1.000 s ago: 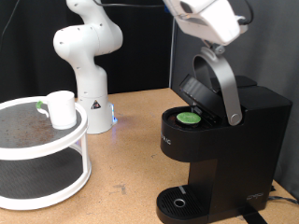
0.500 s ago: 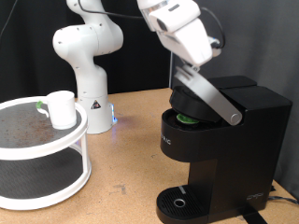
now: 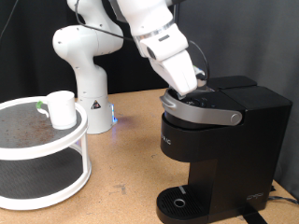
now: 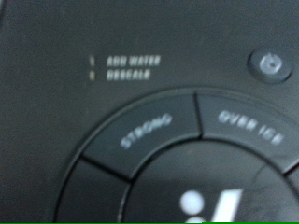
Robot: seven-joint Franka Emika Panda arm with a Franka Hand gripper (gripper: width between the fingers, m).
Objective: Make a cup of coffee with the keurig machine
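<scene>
We see the fingers pressed onto the nearly closed lid of the keurig machine; their opening we cannot tell. The cup sits on the white stand.

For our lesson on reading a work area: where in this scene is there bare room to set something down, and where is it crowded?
Bare tabletop lies between the white stand and the coffee machine. The stand's top tier is free beside the cup. It is crowded at the machine's lid, where the gripper presses close.
</scene>
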